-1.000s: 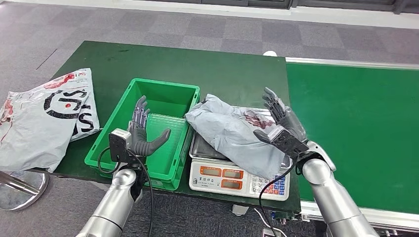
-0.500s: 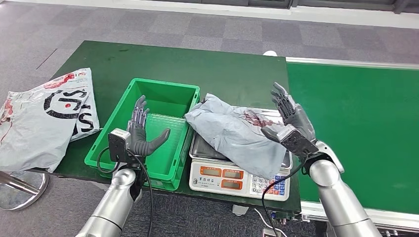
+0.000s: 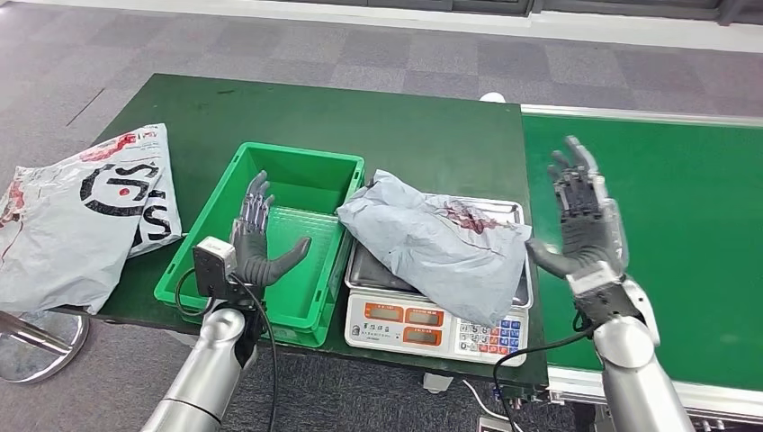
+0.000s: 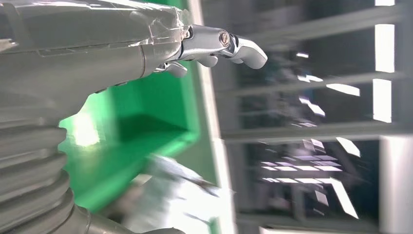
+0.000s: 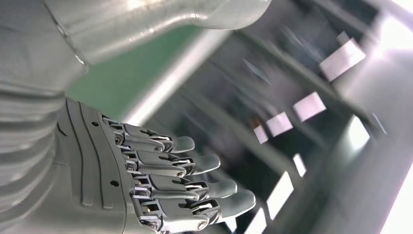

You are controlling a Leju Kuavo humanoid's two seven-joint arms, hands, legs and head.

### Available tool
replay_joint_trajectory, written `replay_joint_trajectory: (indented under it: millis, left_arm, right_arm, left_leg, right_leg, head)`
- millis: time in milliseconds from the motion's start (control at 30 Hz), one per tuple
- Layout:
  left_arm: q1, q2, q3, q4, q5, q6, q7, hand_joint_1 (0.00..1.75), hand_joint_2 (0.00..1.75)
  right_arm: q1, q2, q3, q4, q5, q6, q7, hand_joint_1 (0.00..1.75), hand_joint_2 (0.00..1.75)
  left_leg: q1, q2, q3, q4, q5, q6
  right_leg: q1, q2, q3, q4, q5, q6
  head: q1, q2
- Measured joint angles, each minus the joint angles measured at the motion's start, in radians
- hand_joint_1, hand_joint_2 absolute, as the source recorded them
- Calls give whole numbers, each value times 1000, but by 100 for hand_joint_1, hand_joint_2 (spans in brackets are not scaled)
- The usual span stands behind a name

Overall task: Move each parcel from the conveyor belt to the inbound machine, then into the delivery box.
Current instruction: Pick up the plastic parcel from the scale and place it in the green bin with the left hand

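Now your right hand (image 3: 585, 220) hangs spread and empty right of the parcel (image 3: 436, 243) overhanging the scale (image 3: 432, 319); your left hand (image 3: 256, 238), also spread, hovers over the bare green bin (image 3: 297, 175).

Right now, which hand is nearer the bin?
Left. The left hand hovers over the green bin; the right hand is over the belt, beyond the scale.

Left robot hand (image 3: 256, 241) and right robot hand (image 3: 585, 220) both raised, fingers spread.
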Motion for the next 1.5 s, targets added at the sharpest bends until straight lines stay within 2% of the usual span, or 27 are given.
replay_joint_trajectory:
  millis: [100, 267, 433, 533, 667, 733, 800, 933, 1000, 1100, 1267, 1500]
  left_arm:
    - [-71, -25, -50, -36, -27, -4, -1, 0, 175]
    - [-213, -88, -170, 13, -64, -10, 1, 0, 175]
    - [-263, -119, -224, 55, -85, -11, 1, 0, 175]
    - [-315, -150, -277, 130, -110, 17, 2, 0, 175]
    - [-377, -186, -401, 228, 15, 88, 31, 0, 175]
    - [-404, -192, -495, 271, 124, 80, 103, 0, 175]
    - [-431, -193, -630, 318, 208, 70, 226, 0, 175]
    - [-464, -193, -881, 381, 252, 10, 514, 0, 175]
    - [-474, -193, -971, 401, 258, -16, 597, 0, 175]
    - [-490, -193, -1057, 424, 259, -25, 631, 0, 175]
    - [-514, -193, -1122, 447, 253, -36, 650, 0, 175]
    - [-549, -193, -1209, 490, 142, -133, 807, 0, 175]
  right_arm:
    - [19, 13, -77, -29, -75, -2, -30, 0, 175]
    - [35, 40, -138, -41, -84, 24, -27, 0, 175]
    - [44, 52, -165, -42, -84, 22, -24, 0, 175]
    - [45, 59, -179, -41, -81, 13, -16, 0, 175]
    - [51, 65, -187, -41, -74, -8, -14, 0, 175]
    - [62, 68, -192, -43, -69, -18, -16, 0, 175]
    - [78, 71, -195, -45, -59, -24, -24, 0, 175]
    - [92, 76, -195, -46, -43, -32, -37, 0, 175]
    - [96, 77, -195, -46, -42, -35, -39, 0, 175]
    - [99, 78, -195, -46, -42, -35, -39, 0, 175]
    - [99, 80, -195, -47, -39, -34, -39, 0, 175]
    - [85, 87, -185, -43, 13, -13, -26, 0, 175]
  left_leg:
    - [0, -2, -2, 1, 1, 1]
    - [-2, -1, -2, 1, 1, 2]
    - [-2, 0, -2, 1, 1, 2]
    - [-1, -1, -2, 1, 1, 2]
    - [-2, 0, -2, 1, 0, 2]
    - [-2, 0, -2, 1, 0, 3]
    - [-3, 0, -2, 1, 0, 3]
    - [-3, 1, -2, 1, 0, 3]
    - [-3, 1, -2, 1, 0, 3]
    - [-3, 1, -2, 1, 0, 3]
    - [-3, 1, -2, 1, 0, 3]
    - [-2, 1, -2, 1, 0, 3]
  right_leg:
    - [0, -3, 0, 0, 0, 1]
    - [-1, -2, 1, 0, 2, 2]
    - [-1, 0, -1, 0, 2, 2]
    - [-1, -1, 0, 0, 2, 2]
    - [-2, 1, -1, 0, 2, 2]
    - [-2, 1, 0, 0, 2, 2]
    - [-2, 1, 0, 0, 2, 2]
    - [-2, 2, -1, 0, 1, 2]
    - [-2, 2, -1, 0, 1, 2]
    - [-2, 2, -1, 0, 1, 2]
    - [-2, 2, 0, 0, 2, 2]
    - [-2, 2, 1, 0, 2, 2]
  head:
    - [0, 0]
    - [0, 0]
    - [0, 0]
    - [0, 0]
    - [0, 0]
    - [0, 0]
    - [0, 0]
    - [0, 0]
    - [0, 0]
    - [0, 0]
    - [0, 0]
    - [0, 0]
